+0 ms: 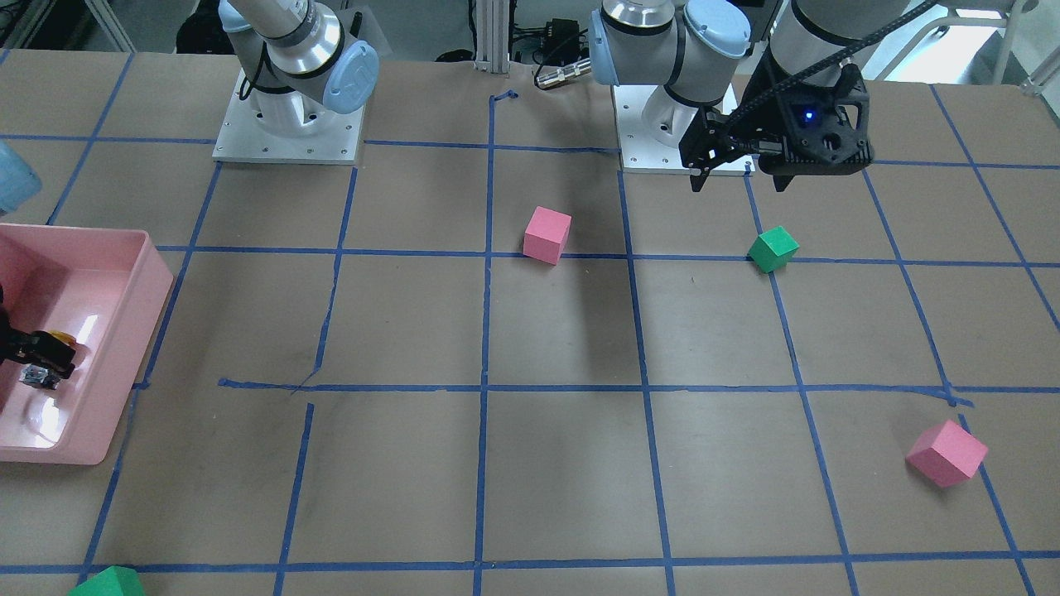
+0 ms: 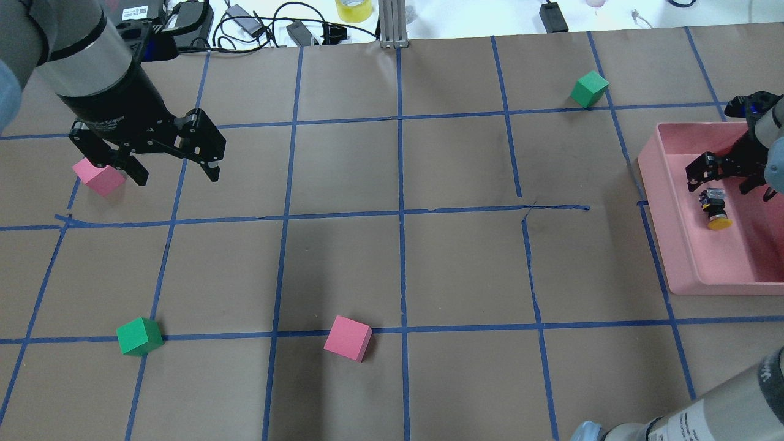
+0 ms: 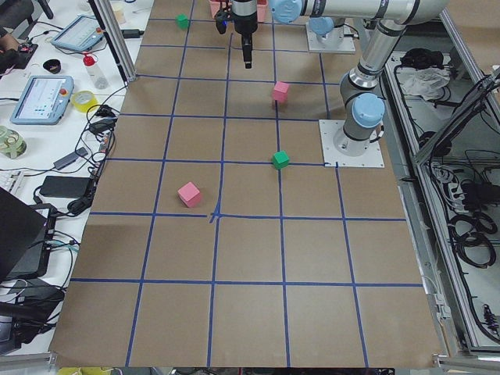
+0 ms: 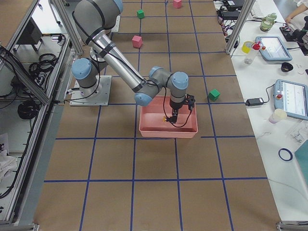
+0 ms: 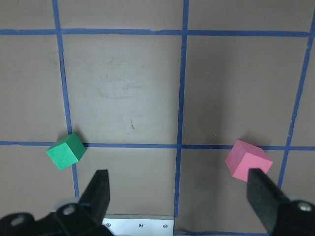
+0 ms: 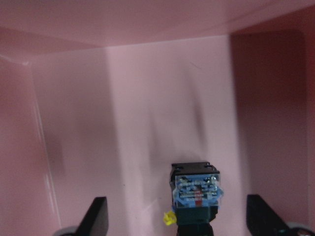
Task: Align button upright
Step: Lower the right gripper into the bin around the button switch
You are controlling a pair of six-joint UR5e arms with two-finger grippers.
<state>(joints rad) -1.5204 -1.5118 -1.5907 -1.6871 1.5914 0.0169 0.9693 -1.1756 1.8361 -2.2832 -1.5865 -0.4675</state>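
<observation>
The button [image 2: 715,210] sits inside the pink bin [image 2: 670,251], its yellow cap toward the robot and its blue base away from it. In the right wrist view the blue base [image 6: 197,191] faces the camera, with a bit of yellow beside it. My right gripper [image 2: 729,185] is open just above the button, one finger on each side, not touching it. It also shows in the front view [image 1: 33,352] at the left edge. My left gripper [image 2: 176,176] is open and empty, held above the table near a pink cube [image 2: 98,178].
Loose cubes lie on the brown gridded table: a pink one [image 2: 348,338] and a green one [image 2: 139,335] near the robot, and a green one [image 2: 589,89] at the far right. The bin walls closely surround my right gripper.
</observation>
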